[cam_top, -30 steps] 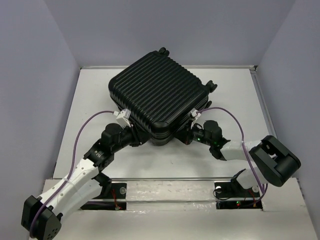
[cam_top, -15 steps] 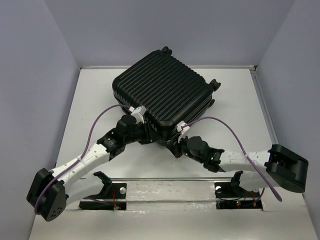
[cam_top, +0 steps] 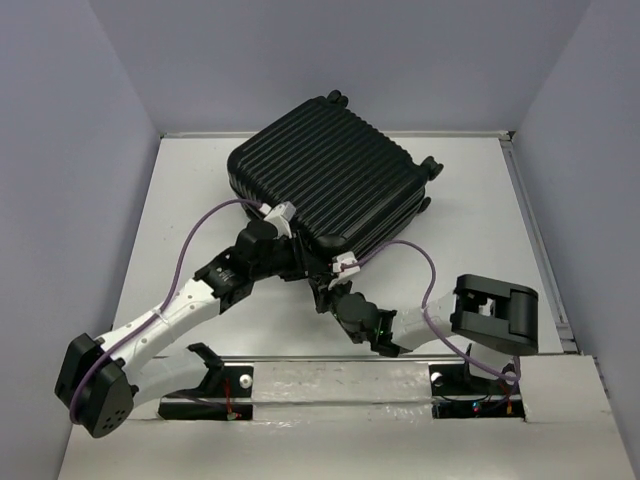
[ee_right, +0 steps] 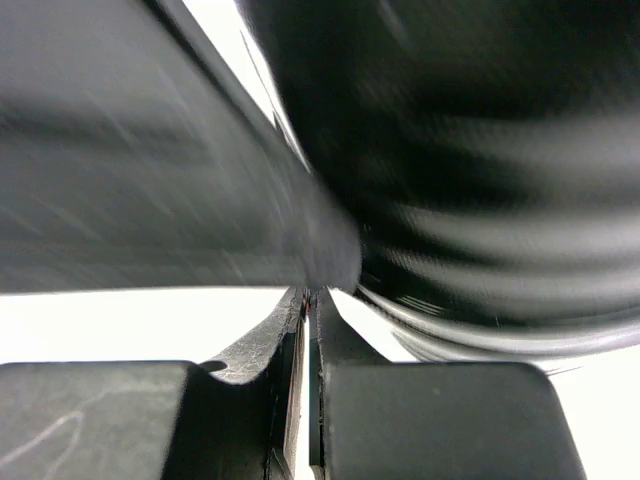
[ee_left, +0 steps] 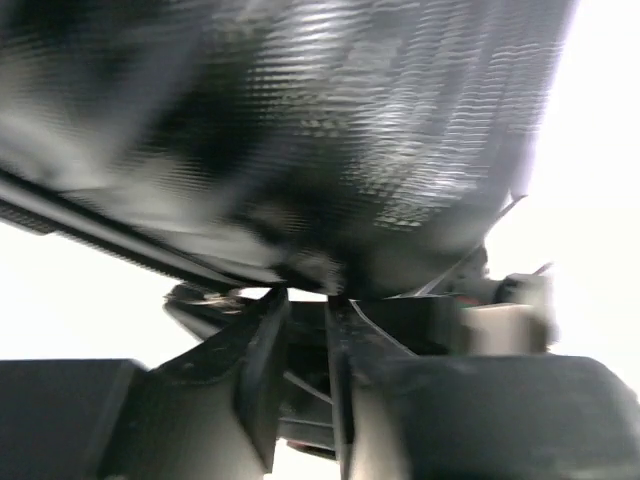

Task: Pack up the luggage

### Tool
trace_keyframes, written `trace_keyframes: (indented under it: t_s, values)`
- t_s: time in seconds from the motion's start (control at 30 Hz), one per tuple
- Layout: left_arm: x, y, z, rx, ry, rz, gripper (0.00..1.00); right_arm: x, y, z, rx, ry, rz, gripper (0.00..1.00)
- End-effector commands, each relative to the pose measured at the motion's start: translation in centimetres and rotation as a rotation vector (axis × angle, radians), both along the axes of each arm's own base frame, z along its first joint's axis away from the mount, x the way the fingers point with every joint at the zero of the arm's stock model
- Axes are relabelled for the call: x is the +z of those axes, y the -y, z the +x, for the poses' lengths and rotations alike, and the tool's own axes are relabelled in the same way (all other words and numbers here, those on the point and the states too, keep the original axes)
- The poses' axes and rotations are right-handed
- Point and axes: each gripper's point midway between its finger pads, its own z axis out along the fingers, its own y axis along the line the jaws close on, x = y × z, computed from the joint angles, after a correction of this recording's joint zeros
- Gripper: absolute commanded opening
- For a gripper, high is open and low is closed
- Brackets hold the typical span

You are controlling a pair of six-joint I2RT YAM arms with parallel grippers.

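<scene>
Right gripper (cam_top: 322, 287) shifted left, at luggage's (cam_top: 330, 175) near corner.

A white table (cam_top: 190, 190) fills the middle of the top view under flat, even light. A pale lavender-grey back wall (cam_top: 330, 50) rises at 12 o'clock, with a matching left wall (cam_top: 60, 200) at 9 o'clock and right wall (cam_top: 590, 150) at 3 o'clock. A thin metal strip (cam_top: 535, 240) edges the table at 3 o'clock. A white ledge (cam_top: 330, 385) crosses at 6 o'clock.

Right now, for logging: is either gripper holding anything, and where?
Cannot tell: left gripper and right gripper reach the black hard-shell suitcase at its near edge; blur hides any hold.
</scene>
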Motion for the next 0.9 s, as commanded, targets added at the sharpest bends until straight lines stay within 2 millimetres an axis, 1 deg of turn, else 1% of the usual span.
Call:
trace_keyframes:
  t_s: [0.0,0.03,0.07,0.1,0.13,0.17,0.2,0.23,0.27,0.3,0.33,0.37,0.4,0.43,0.47,0.5,0.53,0.57,0.6,0.63,0.67,0.7,0.73,0.77,0.8,0.83,0.87]
  values:
    - [11.3,0.5,3.6,0.098,0.301,-0.212,0.39,9.3,-1.2,-1.6,-0.024,0.094,0.539,0.07]
    - [12.0,-0.1,4.1,0.122,0.320,-0.197,0.50,8.9,-0.9,-2.5,0.013,0.086,0.534,0.14]
    - [12.5,-0.3,4.2,0.124,0.330,-0.189,0.57,7.9,-0.9,-2.9,0.041,0.072,0.506,0.26]
    - [12.9,-0.9,4.6,0.149,0.337,-0.168,0.63,7.2,-0.8,-3.6,0.075,0.037,0.486,0.42]
    - [15.0,-1.2,5.0,0.154,0.383,-0.173,0.75,5.2,-0.2,-4.7,0.110,-0.010,0.435,0.67]
    - [15.8,-1.9,5.6,0.176,0.401,-0.163,0.80,5.8,0.6,-5.2,0.111,-0.068,0.483,0.75]
    - [18.1,-2.4,6.0,0.189,0.447,-0.165,0.85,3.4,1.5,-5.6,0.107,-0.121,0.399,0.80]
    - [20.3,-4.0,7.8,0.236,0.490,-0.137,0.87,0.7,4.5,-6.0,0.042,-0.230,0.343,0.82]
    - [21.5,-5.1,8.4,0.271,0.508,-0.141,0.87,0.4,5.4,-5.9,0.019,-0.232,0.307,0.80]
    - [22.4,-7.1,10.5,0.326,0.523,-0.124,0.87,-0.7,7.1,-6.0,-0.035,-0.281,0.244,0.76]
    - [21.9,-8.1,11.6,0.346,0.509,-0.117,0.87,-1.0,8.1,-5.8,-0.080,-0.297,0.226,0.70]
    - [22.8,-9.1,12.6,0.365,0.520,-0.132,0.86,-0.8,9.2,-5.2,-0.134,-0.287,0.215,0.40]
    - [22.1,-9.5,14.2,0.370,0.484,-0.138,0.85,-0.1,10.1,-3.9,-0.185,-0.281,0.219,0.25]
    - [22.2,-12.0,16.0,0.439,0.483,-0.130,0.85,-0.9,11.7,-3.2,-0.231,-0.292,0.149,0.14]
    - [22.8,-12.8,17.1,0.458,0.489,-0.140,0.84,-0.1,12.3,-2.4,-0.247,-0.304,0.167,0.07]
    - [22.8,-13.7,18.2,0.481,0.477,-0.142,0.83,0.2,13.1,-1.5,-0.270,-0.311,0.170,0.07]
    - [22.2,-14.3,20.2,0.495,0.445,-0.142,0.82,0.6,15.0,0.8,-0.338,-0.298,0.167,0.07]
    - [21.7,-16.3,21.6,0.543,0.430,-0.133,0.81,0.9,15.6,1.6,-0.346,-0.300,0.176,0.07]
    - [20.4,-17.0,23.6,0.558,0.402,-0.135,0.81,1.8,17.6,3.6,-0.414,-0.276,0.188,0.07]
    - [20.9,-19.1,24.8,0.606,0.409,-0.136,0.81,2.2,17.9,4.1,-0.411,-0.279,0.197,0.07]
    - [20.4,-19.8,25.9,0.620,0.396,-0.140,0.81,2.7,18.4,4.7,-0.420,-0.271,0.206,0.07]
    - [18.3,-20.2,27.6,0.615,0.349,-0.142,0.81,3.0,18.8,5.2,-0.430,-0.266,0.207,0.07]
    - [17.9,-20.6,28.6,0.618,0.335,-0.150,0.81,3.3,19.2,5.7,-0.435,-0.257,0.195,0.07]
    - [16.8,-21.2,30.5,0.612,0.303,-0.163,0.81,3.6,19.5,6.5,-0.443,-0.260,0.198,0.07]
    - [18.7,-21.2,30.7,0.610,0.343,-0.174,0.81,4.0,19.6,6.8,-0.445,-0.259,0.209,0.07]
    - [15.6,-21.6,32.8,0.598,0.279,-0.167,0.81,3.5,19.7,7.2,-0.450,-0.271,0.187,0.07]
    - [17.2,-21.8,34.2,0.584,0.300,-0.175,0.81,3.7,20.0,7.9,-0.459,-0.277,0.193,0.07]
